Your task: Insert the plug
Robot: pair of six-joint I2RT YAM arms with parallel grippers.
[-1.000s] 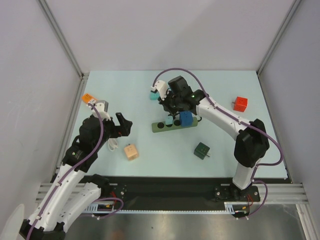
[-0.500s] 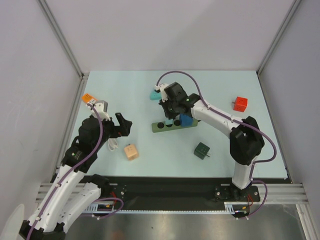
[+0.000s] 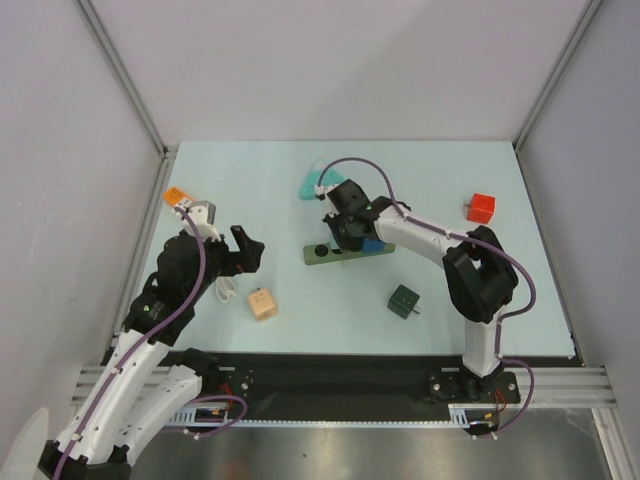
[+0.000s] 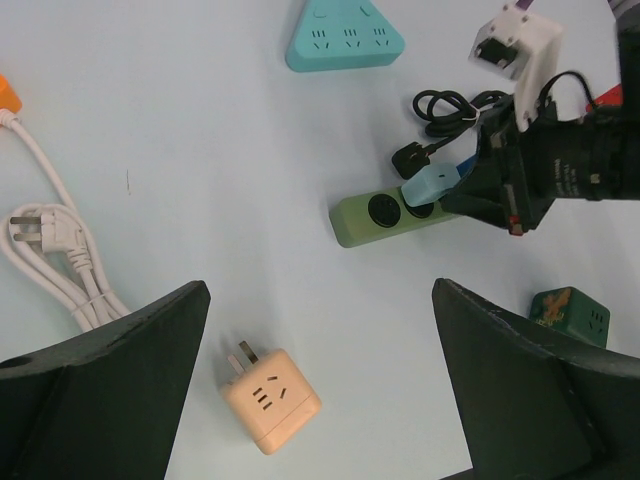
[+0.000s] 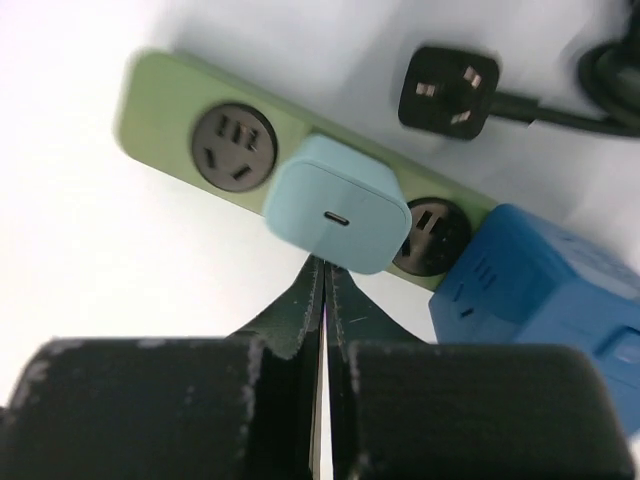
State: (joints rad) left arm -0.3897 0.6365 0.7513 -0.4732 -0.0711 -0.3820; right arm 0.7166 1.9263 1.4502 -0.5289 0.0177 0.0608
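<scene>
Plug (image 5: pixel 336 217) sits on strip's (image 5: pixel 190 115) middle socket and looks nearly seated. Right gripper (image 5: pixel 322 270) jaws pressed together, empty, at the plug's edge. Left gripper (image 4: pixel 316 300) jaws spread, idle. Remaining: confirm full seating.

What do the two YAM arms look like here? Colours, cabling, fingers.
The left arm and right arm both have white links with black joints. A purple cable loops along each. The fingers are matte black wedges.

We find a charger (image 4: pixel 432 185) on the middle of the power strip (image 4: pixel 348 228), a cube adapter (image 5: pixel 540 290) on its right end, a triangular socket block (image 4: pixel 345 38) behind it.
</scene>
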